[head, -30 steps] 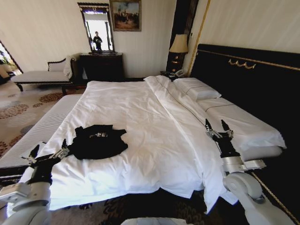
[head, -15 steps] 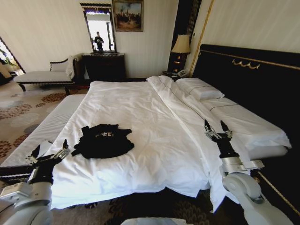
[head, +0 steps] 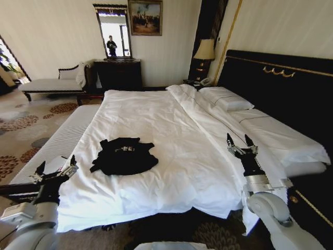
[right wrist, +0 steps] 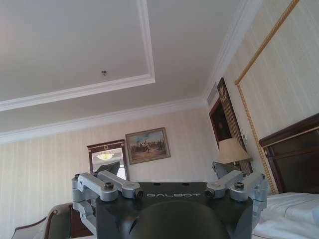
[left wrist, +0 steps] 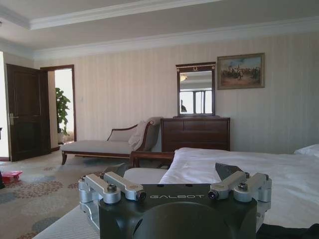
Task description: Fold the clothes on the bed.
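On bed [head: 171, 130], crumpled black T-shirt [head: 124, 155], lettering illegible.

Black tee [head: 124, 155] w/ white chest lettering lies crumpled, unfolded, on big white bed [head: 171, 130], near its foot-end left side.

The white lettering on the black T-shirt [head: 125, 155] is too small to read. The bed [head: 171, 130] runs off the head view at 3 o'clock, its near frame hidden under the duvet [head: 156, 198]. In the left wrist view, the T-shirt is a dark sliver at 5 o'clock.
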